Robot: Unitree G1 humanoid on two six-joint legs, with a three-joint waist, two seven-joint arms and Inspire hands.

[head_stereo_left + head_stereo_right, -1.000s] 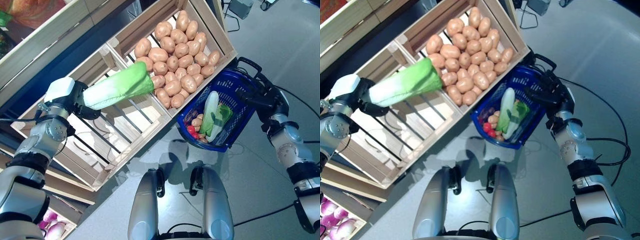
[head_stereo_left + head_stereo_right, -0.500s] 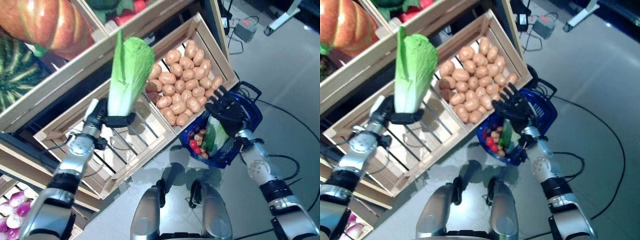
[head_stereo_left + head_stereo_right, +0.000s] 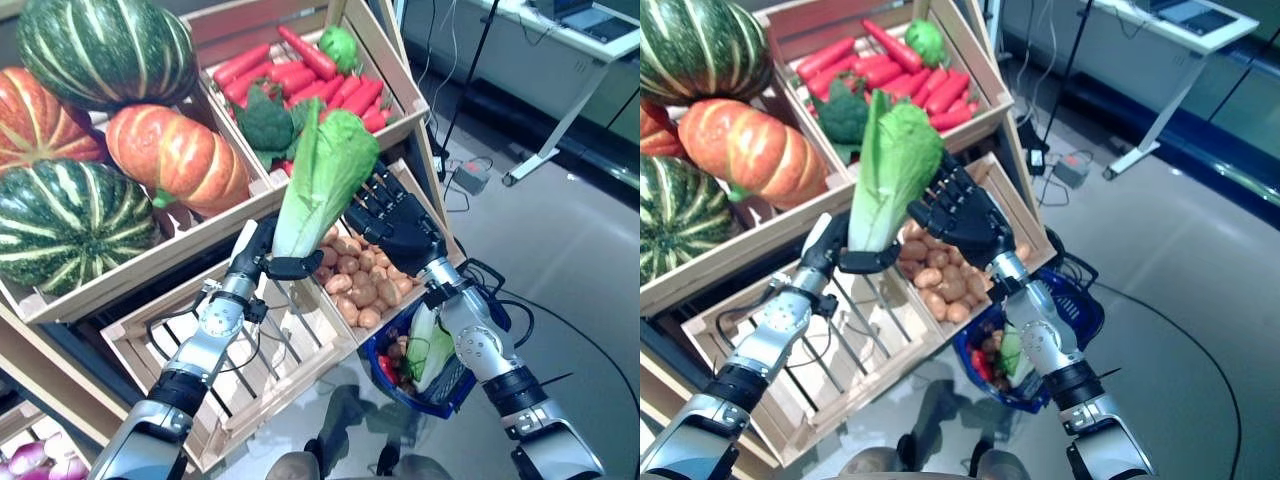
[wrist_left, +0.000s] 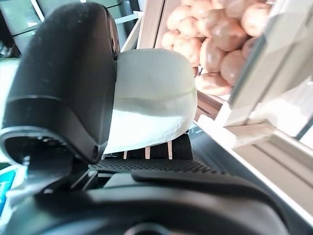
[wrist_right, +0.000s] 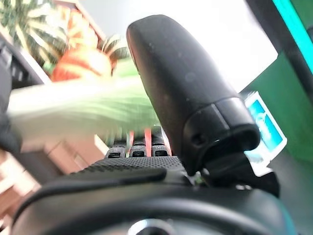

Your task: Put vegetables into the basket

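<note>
While no writing shows, left hand (image 3: 268, 262) grips upright cabbage (image 3: 318, 182).

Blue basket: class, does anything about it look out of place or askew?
No. The blue basket stands below the right hand, beside the potato crate, with the hand open and raised beside the cabbage held upright by the left hand.

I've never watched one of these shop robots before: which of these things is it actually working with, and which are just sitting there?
In the job:
cabbage, gripped in the left hand
right hand, open beside it
blue basket, partly filled

Just there:
pumpkins
carrots
potatoes
empty slatted crate
</note>
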